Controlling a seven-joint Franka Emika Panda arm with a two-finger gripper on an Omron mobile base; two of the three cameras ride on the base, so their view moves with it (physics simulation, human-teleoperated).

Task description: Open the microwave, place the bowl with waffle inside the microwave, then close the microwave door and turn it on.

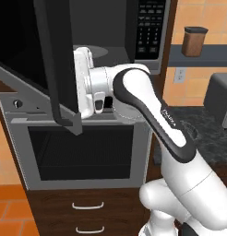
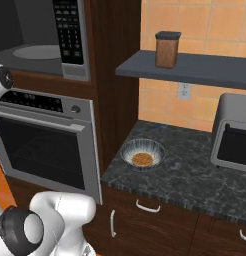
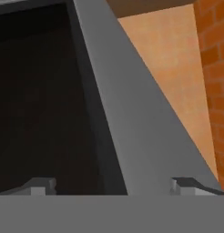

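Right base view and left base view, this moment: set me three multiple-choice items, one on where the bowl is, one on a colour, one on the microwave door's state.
1. Where is the bowl?
A. on the turntable
B. on the dark counter
C. on the shelf

2. What colour is the waffle in it?
A. golden-orange
B. green
C. white

3. How does the microwave door stand?
A. shut
B. swung open
C. taken off

Key: 1 B, it sits on the counter beside the cabinet; 2 A, a golden-orange disc lies in the pale inside; 3 B, the door stands out from the microwave, cavity and turntable exposed, with the open gripper right at the door's frame.
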